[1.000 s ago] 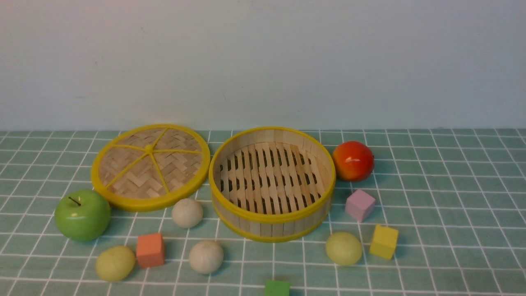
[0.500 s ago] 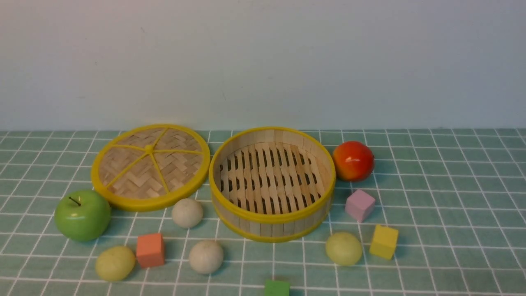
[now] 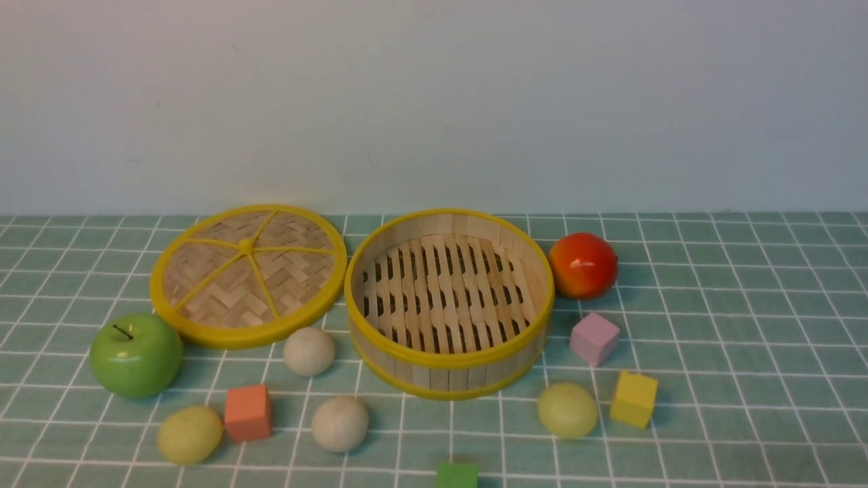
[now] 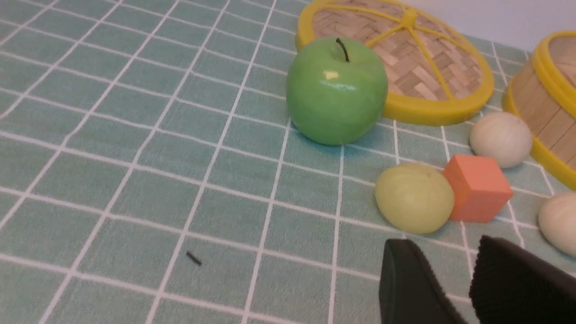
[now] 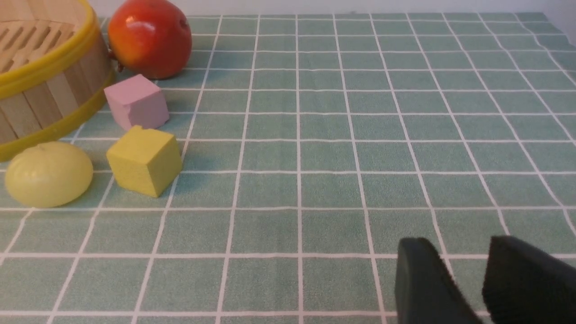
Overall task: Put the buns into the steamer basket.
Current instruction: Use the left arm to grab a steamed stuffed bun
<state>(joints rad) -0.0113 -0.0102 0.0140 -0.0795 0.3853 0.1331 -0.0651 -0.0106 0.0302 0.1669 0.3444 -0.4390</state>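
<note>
The steamer basket [image 3: 447,362] stands mid-table with nothing in it. Four buns lie on the cloth around it: two beige ones [image 3: 309,351] [image 3: 340,423] and a yellow-green one [image 3: 190,434] to its front left, and another yellow-green one [image 3: 567,409] to its front right. Neither gripper shows in the front view. In the left wrist view my left gripper [image 4: 445,252] is open and empty, a little short of the yellow-green bun [image 4: 414,198]. In the right wrist view my right gripper [image 5: 454,247] is open and empty, well away from the other yellow-green bun [image 5: 47,174].
The flat woven lid [image 3: 247,274] lies left of the basket, with a green apple [image 3: 135,354] in front of it. A red-orange fruit [image 3: 582,265] sits right of the basket. Orange [image 3: 248,412], pink [image 3: 594,338], yellow [image 3: 633,398] and green [image 3: 456,474] cubes lie among the buns.
</note>
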